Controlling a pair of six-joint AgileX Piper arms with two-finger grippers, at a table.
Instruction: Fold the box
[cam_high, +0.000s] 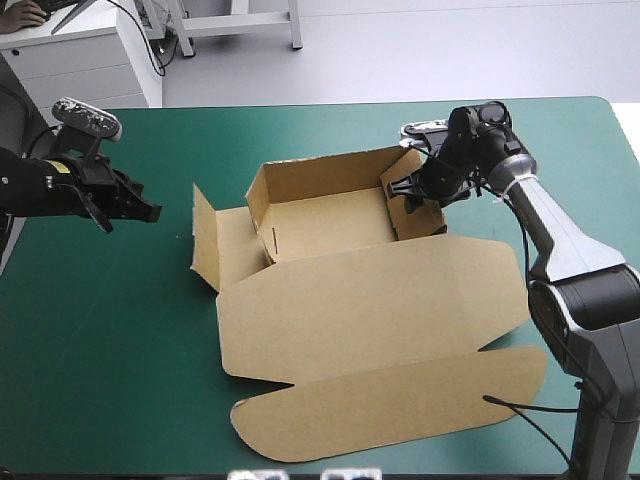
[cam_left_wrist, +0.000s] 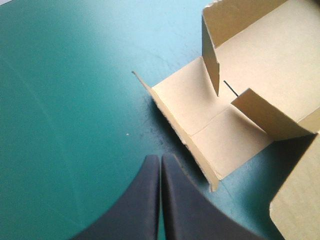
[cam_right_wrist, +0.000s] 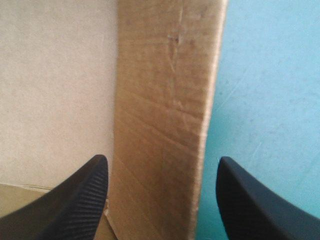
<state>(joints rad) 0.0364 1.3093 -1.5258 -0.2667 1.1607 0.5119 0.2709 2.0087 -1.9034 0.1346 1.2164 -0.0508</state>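
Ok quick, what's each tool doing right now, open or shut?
Left tool: shut, empty, beside the box's side flap.
Right tool: open, straddling the box's right wall.

Overhead looking down, wrist views close on box (cam_high: 370, 300)

You're in a robotics lab, or a test room much like one. The left arm (cam_high: 40, 190) and the right arm (cam_high: 560, 240) work at a counter (cam_high: 330, 125) under a teal-green cover (plain, darker at left, paler at right), with a cut brown box (cam_high: 370, 290) lying on it. Beyond the far edge you see a pale bare floor (cam_high: 450, 50), a white cabinet (cam_high: 85, 65) with black cables (cam_high: 155, 45) beside it, and the legs of a white frame (cam_high: 240, 25).
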